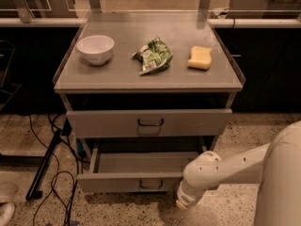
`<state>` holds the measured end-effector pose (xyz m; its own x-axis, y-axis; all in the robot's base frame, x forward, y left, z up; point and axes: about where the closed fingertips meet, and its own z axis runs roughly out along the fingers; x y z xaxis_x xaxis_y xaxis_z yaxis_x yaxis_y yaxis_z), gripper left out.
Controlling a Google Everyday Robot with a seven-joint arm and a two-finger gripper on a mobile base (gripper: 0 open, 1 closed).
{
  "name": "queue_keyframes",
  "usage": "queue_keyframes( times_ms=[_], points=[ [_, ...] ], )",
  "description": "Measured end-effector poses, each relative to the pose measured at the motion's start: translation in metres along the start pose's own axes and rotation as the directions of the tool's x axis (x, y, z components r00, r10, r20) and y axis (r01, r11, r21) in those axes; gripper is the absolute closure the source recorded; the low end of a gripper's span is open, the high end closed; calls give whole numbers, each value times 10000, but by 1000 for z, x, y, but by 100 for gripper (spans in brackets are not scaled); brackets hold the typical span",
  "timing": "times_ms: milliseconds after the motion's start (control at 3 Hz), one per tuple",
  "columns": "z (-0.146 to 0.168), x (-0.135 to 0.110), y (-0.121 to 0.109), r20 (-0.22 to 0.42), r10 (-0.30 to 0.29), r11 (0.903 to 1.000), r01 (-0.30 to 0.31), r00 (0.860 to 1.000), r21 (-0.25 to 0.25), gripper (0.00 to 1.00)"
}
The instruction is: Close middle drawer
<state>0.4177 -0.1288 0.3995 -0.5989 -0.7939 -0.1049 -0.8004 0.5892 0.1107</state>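
The middle drawer (136,166) is pulled well out of the grey cart. It is a wide shallow tray, and its flat front panel (117,182) carries a small dark loop handle (151,184). The drawer above it (148,122) stands slightly out. The lowest drawer is the open one. My white arm comes in from the right, and my gripper (181,203) hangs low, just in front of the right end of the middle drawer's front panel, near the floor.
On the cart top (122,76) sit a white bowl (95,48), a green snack bag (153,56) and a yellow sponge (200,58). Black cables and a dark stand leg (44,166) lie on the speckled floor to the left. Dark cabinets stand behind.
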Motion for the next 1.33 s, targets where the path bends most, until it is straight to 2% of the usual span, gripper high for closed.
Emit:
queue_keyframes(
  times_ms=[333, 667, 1000, 1333],
  points=[
    [-4, -5, -16, 83, 335, 9985, -338, 9994, 429, 96],
    [-6, -13, -30, 179, 577, 9942, -591, 9982, 896, 100],
    [-2, -21, -41, 272, 692, 9894, -721, 9972, 1261, 100],
    [3, -27, -46, 320, 704, 9871, -742, 9970, 1420, 100]
  ],
)
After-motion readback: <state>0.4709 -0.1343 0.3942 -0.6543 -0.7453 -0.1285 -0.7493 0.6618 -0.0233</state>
